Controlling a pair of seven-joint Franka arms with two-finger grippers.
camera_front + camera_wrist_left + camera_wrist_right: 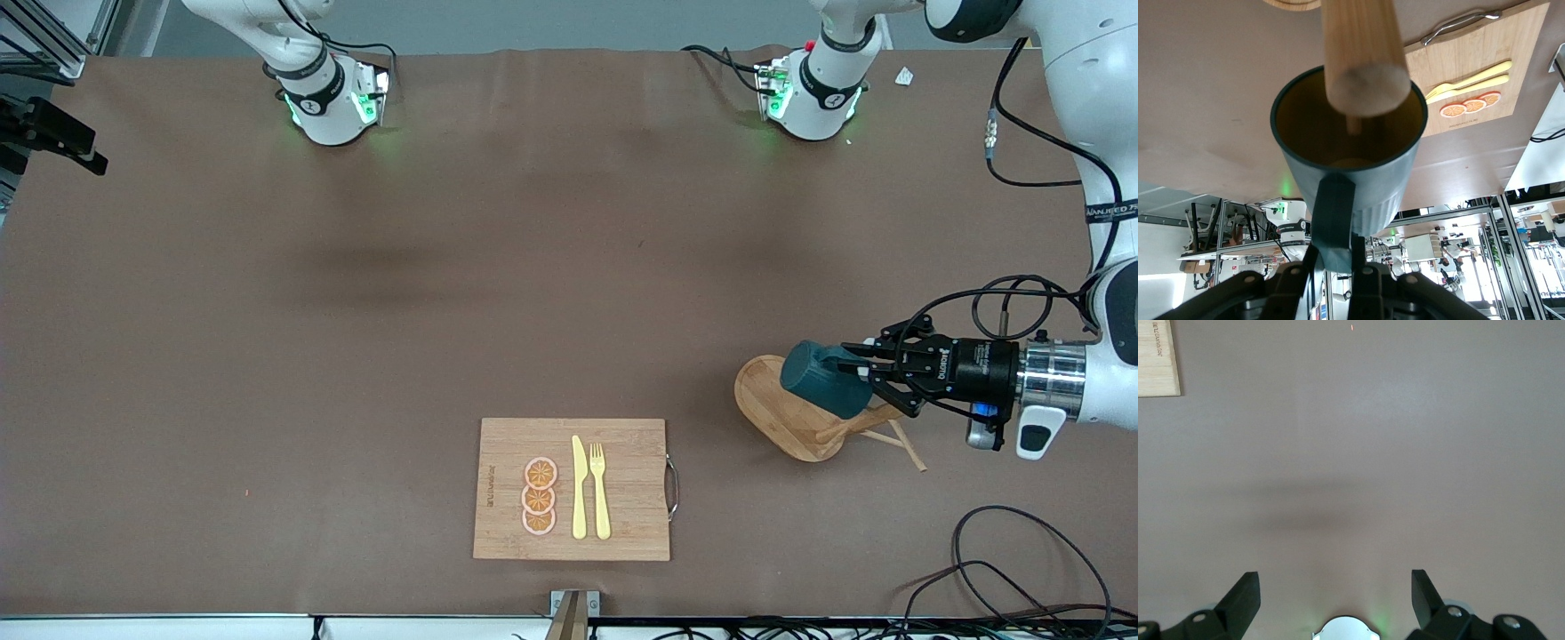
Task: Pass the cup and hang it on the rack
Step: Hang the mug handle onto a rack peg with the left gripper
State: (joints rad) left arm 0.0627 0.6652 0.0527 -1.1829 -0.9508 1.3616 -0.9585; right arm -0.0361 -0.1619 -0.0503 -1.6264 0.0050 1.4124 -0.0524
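Cup [822, 377] sideways over the rack [782, 409], rack post [1361, 50] at its mouth. My left gripper [876, 369] clamps the cup handle [1333, 220], wrist steeply tilted. Right gripper [1335, 592] spread wide, waiting over bare table [356, 311].

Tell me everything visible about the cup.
The cup is a small dark teal mug, yellow-ochre inside, with a faintly ribbed wall and a flat teal handle. It looks glazed and empty. The left gripper is shut on that handle, holding the cup tipped on its side in the air over the rack, above its oval base. In the left wrist view the rounded tip of the rack's post overlaps the cup's open mouth; contact cannot be told.
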